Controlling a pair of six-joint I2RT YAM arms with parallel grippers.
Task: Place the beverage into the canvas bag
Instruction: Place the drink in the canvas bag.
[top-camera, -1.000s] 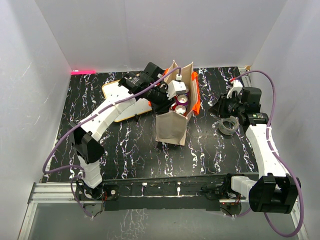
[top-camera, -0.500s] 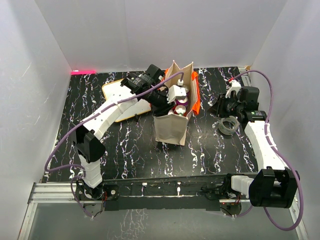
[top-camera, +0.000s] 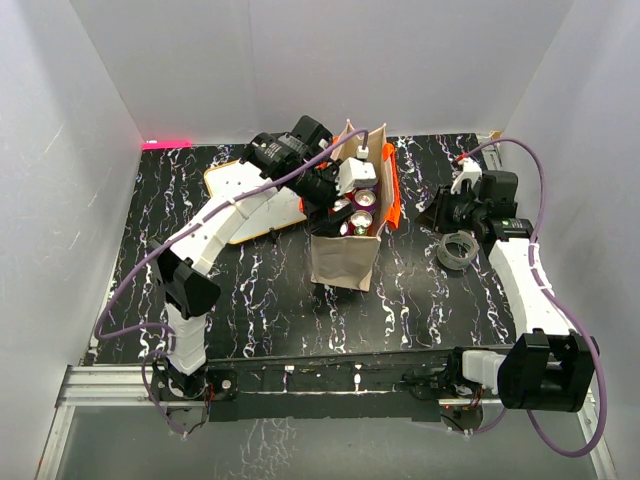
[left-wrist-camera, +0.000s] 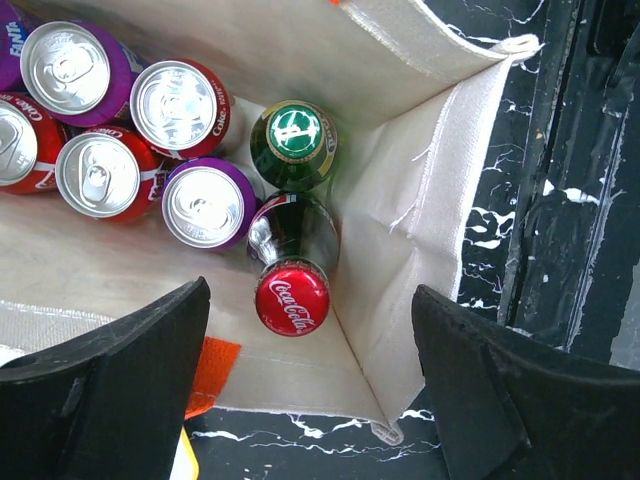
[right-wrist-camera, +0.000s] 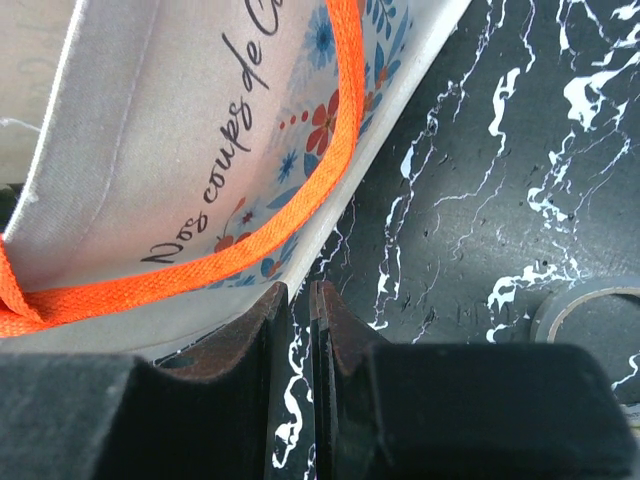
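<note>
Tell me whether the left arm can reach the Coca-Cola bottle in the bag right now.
Probably yes. The left gripper hangs open over the open canvas bag, with the Coca-Cola bottle uncovered below. The purple can close beside it may crowd the fingers.

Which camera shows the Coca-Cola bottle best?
The left wrist view: it looks straight down into the bag, where the Coca-Cola bottle sits beside a green-capped bottle. The top view shows only cans and the green cap in the bag; the Coca-Cola bottle cannot be made out. The right wrist view shows just the bag's outside.
</note>
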